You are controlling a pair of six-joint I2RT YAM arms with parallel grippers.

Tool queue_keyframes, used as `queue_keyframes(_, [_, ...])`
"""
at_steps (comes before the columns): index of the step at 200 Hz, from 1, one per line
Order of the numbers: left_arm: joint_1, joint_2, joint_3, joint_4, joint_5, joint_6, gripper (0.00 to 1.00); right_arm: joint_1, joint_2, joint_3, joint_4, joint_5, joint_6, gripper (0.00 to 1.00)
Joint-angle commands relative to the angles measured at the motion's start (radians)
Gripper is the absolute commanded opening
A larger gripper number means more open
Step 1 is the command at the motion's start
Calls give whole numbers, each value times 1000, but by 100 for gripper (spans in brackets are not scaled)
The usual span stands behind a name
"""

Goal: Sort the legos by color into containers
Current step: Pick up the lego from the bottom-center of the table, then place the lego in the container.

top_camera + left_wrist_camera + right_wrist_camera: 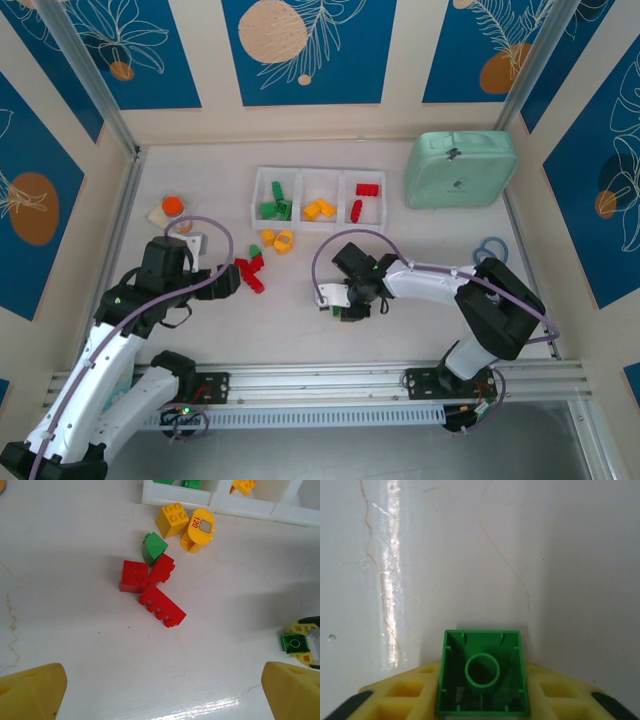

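A green lego [482, 672] is clamped between the closed jaws of the right gripper [352, 308], its hollow underside turned toward the wrist camera and the yellow pads [400, 695] pressed against both of its sides, just above the white table [430, 245]. The jaws of the left gripper [162, 697] are spread wide apart and nothing is held. Ahead of them, three red legos [150, 587] are clustered, touching one another. A rounded green piece [154, 547] rests against the cluster's far side. Beyond it, a yellow brick [172, 519] and a yellow rounded piece [199, 530] lie just before the three-compartment tray [320, 171], where green, yellow-orange and red legos are kept apart.
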Motion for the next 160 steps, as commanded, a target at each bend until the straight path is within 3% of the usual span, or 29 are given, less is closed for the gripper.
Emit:
queue_keyframes(1, [11,-14,-10,12,17,22,99,0,-40,40,-1,-23,4,18])
queue_keyframes(45, [11,-17,-13,12,18,16,99,-36,-157,160,51,-126,81,13])
queue_keyframes(75, [11,-7,-12,10,10,13,99,-81,-142,268,169,-225,143,15])
queue_keyframes(105, [12,0,-10,6,11,13,99,-126,8,439,244,-282,259,17])
queue_keyframes(160, [12,4,-8,2,12,6,99,-181,383,851,187,-281,369,20])
